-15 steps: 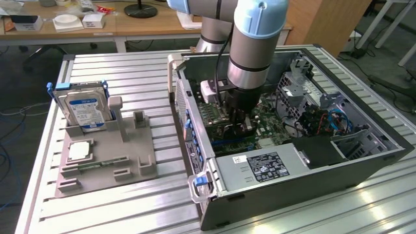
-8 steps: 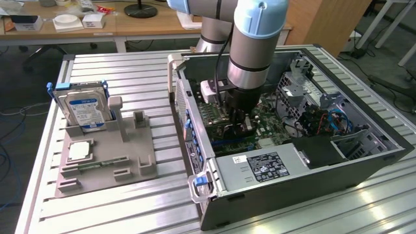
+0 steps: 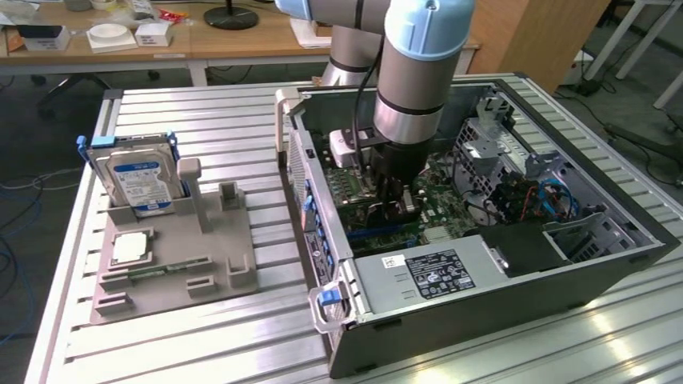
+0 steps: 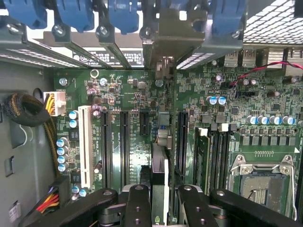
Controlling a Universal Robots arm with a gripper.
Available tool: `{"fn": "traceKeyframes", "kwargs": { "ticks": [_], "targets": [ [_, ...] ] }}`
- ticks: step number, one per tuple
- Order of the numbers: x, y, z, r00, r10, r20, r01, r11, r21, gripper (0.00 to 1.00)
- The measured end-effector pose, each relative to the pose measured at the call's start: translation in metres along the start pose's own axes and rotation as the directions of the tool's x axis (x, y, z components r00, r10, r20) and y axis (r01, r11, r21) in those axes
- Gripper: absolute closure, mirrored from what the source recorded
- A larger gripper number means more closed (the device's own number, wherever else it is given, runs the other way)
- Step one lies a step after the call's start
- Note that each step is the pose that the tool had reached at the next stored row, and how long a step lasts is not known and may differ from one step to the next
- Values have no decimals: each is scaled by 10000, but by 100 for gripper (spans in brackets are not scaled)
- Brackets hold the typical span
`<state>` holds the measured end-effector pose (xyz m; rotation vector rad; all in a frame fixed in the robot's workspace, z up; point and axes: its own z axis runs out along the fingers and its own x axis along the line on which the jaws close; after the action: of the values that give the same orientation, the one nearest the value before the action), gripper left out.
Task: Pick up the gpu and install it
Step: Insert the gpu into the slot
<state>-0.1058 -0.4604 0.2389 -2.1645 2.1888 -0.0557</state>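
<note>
The gpu [image 4: 160,163] appears edge-on in the wrist view, a thin card running between the black expansion slots [image 4: 125,146] of the green motherboard [image 4: 142,94]. Its silver bracket [image 4: 165,33] reaches the case's rear wall. My gripper [image 4: 161,208] is shut on the card, one black finger [image 4: 137,203] on each side. In the exterior view the gripper [image 3: 392,198] is down inside the open computer case [image 3: 597,264], low over the motherboard. Whether the card's edge sits in a slot I cannot tell.
A power supply [image 3: 427,274] fills the case's near end. Drive cage and cables [image 3: 523,188] lie on the exterior view's right. A grey holder [image 3: 203,240] on the exterior view's left carries a hard drive [image 3: 139,180] and a memory stick [image 3: 160,269]. The CPU socket [image 4: 262,182] lies beside the slots.
</note>
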Motion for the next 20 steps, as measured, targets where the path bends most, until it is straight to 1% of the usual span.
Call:
{"fn": "traceKeyframes", "kwargs": {
  "ticks": [10, 20],
  "targets": [
    [-5, 0, 5, 10000, 0, 0, 0, 10000, 0, 73],
    [-14, 2, 22, 10000, 0, 12, 0, 10000, 0, 73]
  ]
}}
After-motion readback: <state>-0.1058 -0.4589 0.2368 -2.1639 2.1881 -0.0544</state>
